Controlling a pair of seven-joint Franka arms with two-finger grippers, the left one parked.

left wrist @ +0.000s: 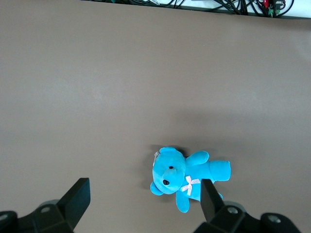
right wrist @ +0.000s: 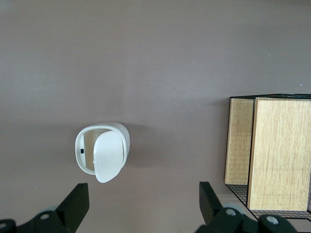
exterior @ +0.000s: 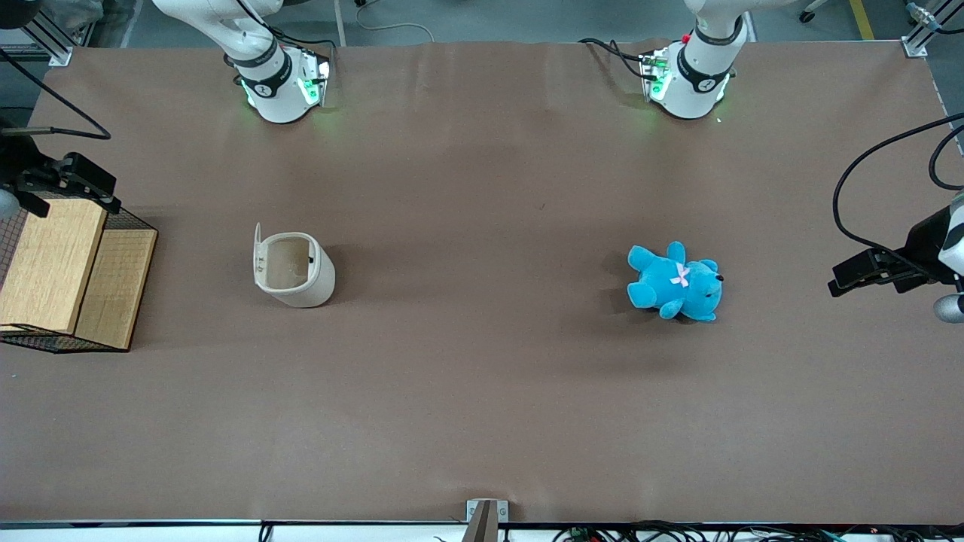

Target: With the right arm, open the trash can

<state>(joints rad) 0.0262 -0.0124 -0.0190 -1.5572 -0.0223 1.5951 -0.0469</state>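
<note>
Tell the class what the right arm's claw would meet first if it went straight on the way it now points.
Probably the bare table: the open claw hangs above it, aimed between the trash can and the wire basket. Depth is unclear, so this is a judgement.

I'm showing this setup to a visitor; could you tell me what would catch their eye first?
Probably the blue teddy bear, lying toward the parked arm's end of the table. Next, the cream trash can, its lid standing open, with the open gripper hovering near the wire basket of wooden blocks.
</note>
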